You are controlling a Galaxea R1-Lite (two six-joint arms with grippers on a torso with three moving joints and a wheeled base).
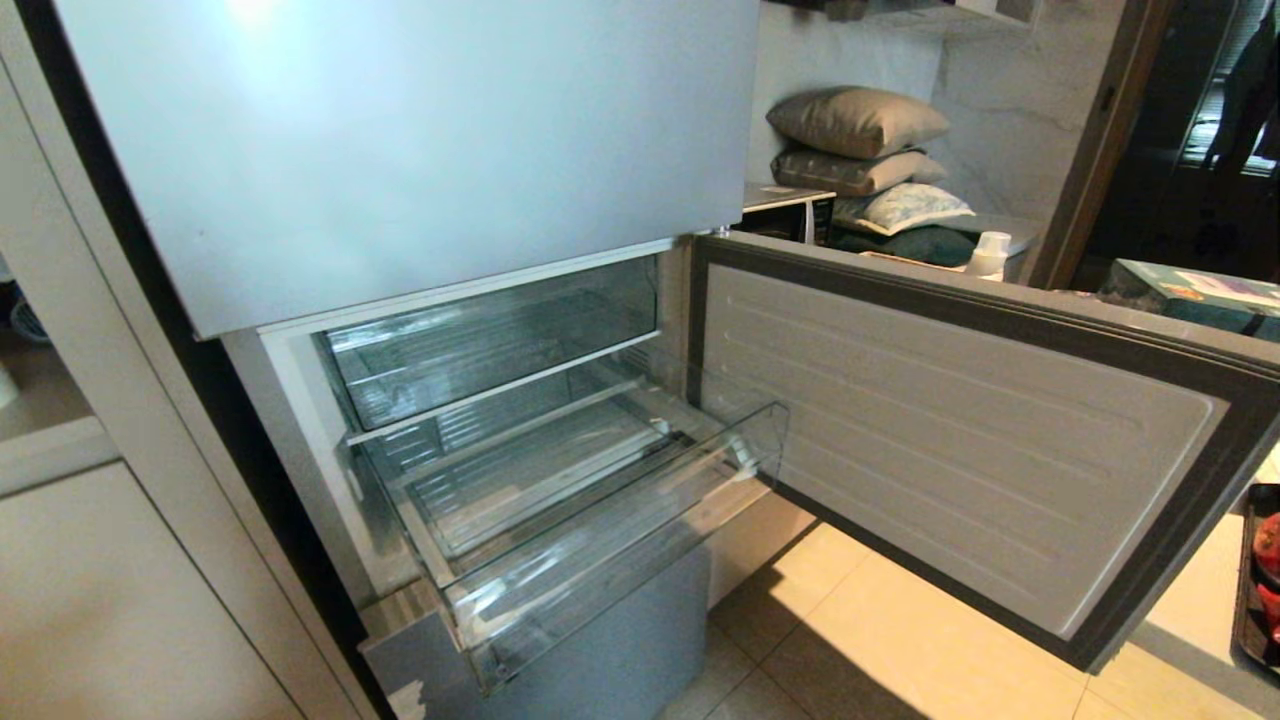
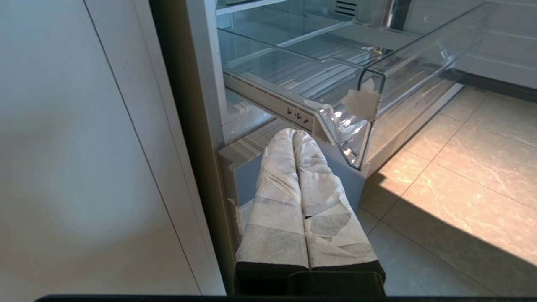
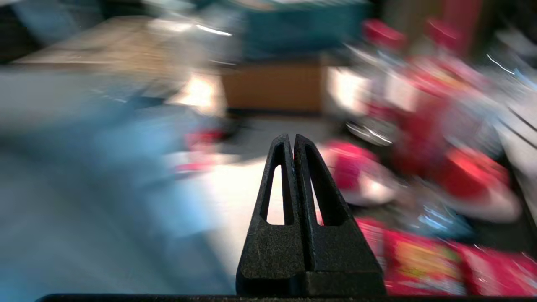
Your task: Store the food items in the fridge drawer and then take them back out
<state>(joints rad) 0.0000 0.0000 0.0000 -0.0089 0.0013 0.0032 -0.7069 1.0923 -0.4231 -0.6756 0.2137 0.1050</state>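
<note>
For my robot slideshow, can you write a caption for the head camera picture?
Clear fridge drawer pulled out and empty beside the open fridge door.

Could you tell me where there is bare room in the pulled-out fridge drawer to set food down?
The drawer floor is bare from its clear front wall back to the shelf above. The tray at the right edge is crowded with red items.

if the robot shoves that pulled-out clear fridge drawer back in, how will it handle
The fridge drawer looks like thin clear plastic and holds nothing visible, so it is probably light and should slide easily. It sits on side guides, so a push near one corner might skew or jam it. Its glossy front may be slippery under a claw.
</note>
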